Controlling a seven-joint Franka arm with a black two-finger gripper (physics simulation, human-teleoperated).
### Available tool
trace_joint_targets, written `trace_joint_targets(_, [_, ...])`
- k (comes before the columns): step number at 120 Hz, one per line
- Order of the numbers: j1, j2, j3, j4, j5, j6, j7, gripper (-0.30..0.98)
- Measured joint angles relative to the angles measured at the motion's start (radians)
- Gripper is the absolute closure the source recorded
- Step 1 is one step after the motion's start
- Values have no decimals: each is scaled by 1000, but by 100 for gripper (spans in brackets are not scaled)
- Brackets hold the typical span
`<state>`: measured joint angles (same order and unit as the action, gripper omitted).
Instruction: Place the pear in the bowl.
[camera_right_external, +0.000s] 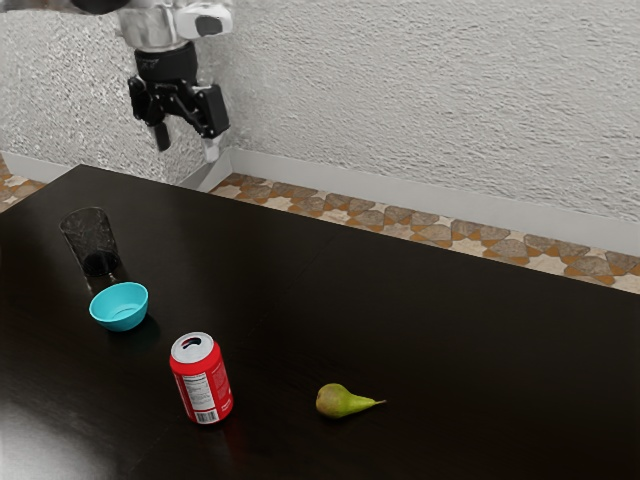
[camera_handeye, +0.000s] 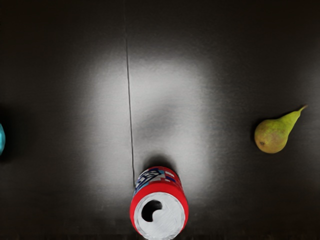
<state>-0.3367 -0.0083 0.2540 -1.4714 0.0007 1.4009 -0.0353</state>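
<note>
Lying on your tabletop (camera_right_external: 430, 330): pear (camera_right_external: 335, 401). Between it and the bowl (camera_right_external: 119, 310), cut off in the wrist view, stands the opened can (camera_right_external: 205, 385). Near the bowl, the dark glass's (camera_right_external: 88, 235) contents elude you. Above: your claw (camera_right_external: 186, 143), released, fingers parted.

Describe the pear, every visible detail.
The pear is yellow-green, browner on its rounded end, which bears a small dark spot; the other end tapers to a thin stem. It looks whole and lies on its side on the dark table, stem toward the exterior view's right. Only the table touches it; the red can stands apart.
</note>
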Motion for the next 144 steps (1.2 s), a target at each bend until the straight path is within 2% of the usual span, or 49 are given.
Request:
trace_joint_targets(17, [39, -20, 1, -99, 43, 63, 13, 0])
trace_joint_targets(27, [63, 43, 5, -126, 41, 108, 13, 0])
trace_joint_targets(33, [93, 109, -24, -136, 35, 153, 16, 0])
trace_joint_targets(47, [14, 288, -107, -144, -21, 280, 29, 0])
trace_joint_targets(57, [-3, 419, -152, -145, -72, 382, 49, 0])
trace_joint_targets(65, [-15, 471, -165, -145, -102, 454, 78, 0])
trace_joint_targets(71, [-19, 469, -182, -159, -118, 494, 107, 0])
trace_joint_targets(81, [-22, 399, -201, -273, -130, 529, 182, 0])
trace_joint_targets(96, [-24, 286, -208, -428, -89, 566, 314, 0])
trace_joint_targets(105, [-24, 255, -218, -469, -75, 577, 379, 0])
trace_joint_targets(129, [-39, 321, -260, -468, -66, 658, 609, 0])
trace_joint_targets(144, [-45, 339, -262, -472, -93, 749, 717, 0])
